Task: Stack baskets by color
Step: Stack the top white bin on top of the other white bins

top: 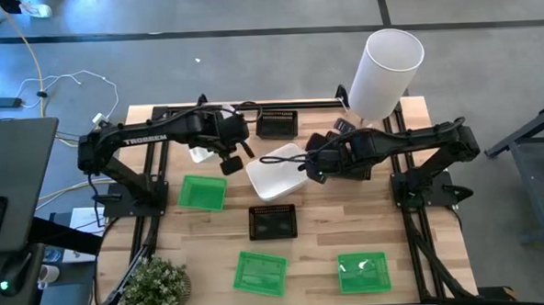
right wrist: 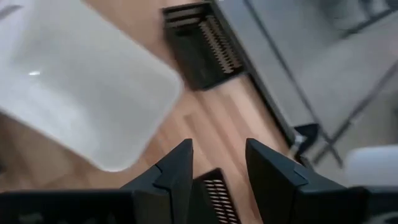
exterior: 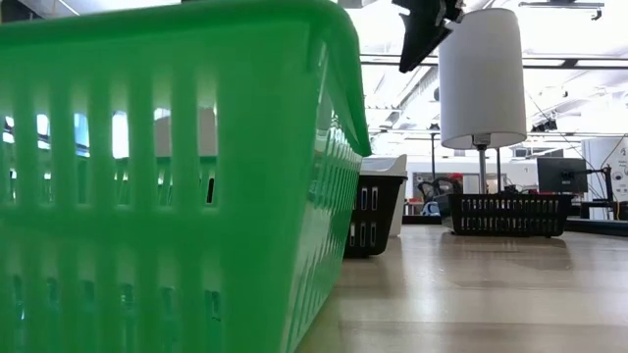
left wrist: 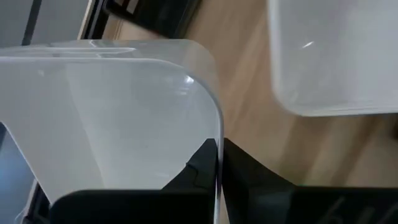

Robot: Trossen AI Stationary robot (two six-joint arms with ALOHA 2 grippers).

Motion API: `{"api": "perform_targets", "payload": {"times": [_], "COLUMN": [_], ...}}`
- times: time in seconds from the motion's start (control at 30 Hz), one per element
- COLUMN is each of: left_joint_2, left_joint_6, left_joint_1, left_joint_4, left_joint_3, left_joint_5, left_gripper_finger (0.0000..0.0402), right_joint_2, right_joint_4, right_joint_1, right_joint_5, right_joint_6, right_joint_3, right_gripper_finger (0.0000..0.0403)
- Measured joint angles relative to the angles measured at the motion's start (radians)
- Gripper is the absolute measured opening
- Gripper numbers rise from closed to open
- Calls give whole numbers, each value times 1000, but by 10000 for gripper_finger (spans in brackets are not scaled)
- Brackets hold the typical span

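My left gripper hangs over the table's far left, shut on a white basket that shows partly under the arm. A second, larger-looking white basket is at the table's middle. My right gripper stands just right of it, open, with only table and a black basket between its fingers. One black basket lies nearer the front and another at the far edge. Three green baskets rest on their bottoms on the table. My left gripper pinches one wall of the white basket just beside a rounded corner, one finger on each face of the wall. The fingers come from above, slanting down. The basket hangs at the fingers; its underside is not in view.
A tall white cylinder stands at the far right corner, close to my right arm. A potted plant sits at the near left corner. Bare wood lies between the front black basket and the right green basket.
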Motion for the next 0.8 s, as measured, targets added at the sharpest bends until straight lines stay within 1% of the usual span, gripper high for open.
{"api": "perform_targets", "payload": {"times": [0.27,0.47,0.57,0.8], "left_joint_2": [0,0,0,0], "left_joint_6": [-112,-174,-201,-209], "left_joint_1": [-106,-165,-189,-231], "left_joint_4": [-18,4,20,130], "left_joint_3": [134,211,229,231], "left_joint_5": [0,0,-1,14], "left_gripper_finger": [0,0,0,0], "right_joint_2": [0,0,0,0], "right_joint_4": [-87,-109,-114,-165], "right_joint_1": [-29,-69,-96,-169], "right_joint_5": [9,11,11,19], "right_joint_6": [113,128,128,128], "right_joint_3": [0,0,0,0], "right_gripper_finger": [134,134,134,134]}}
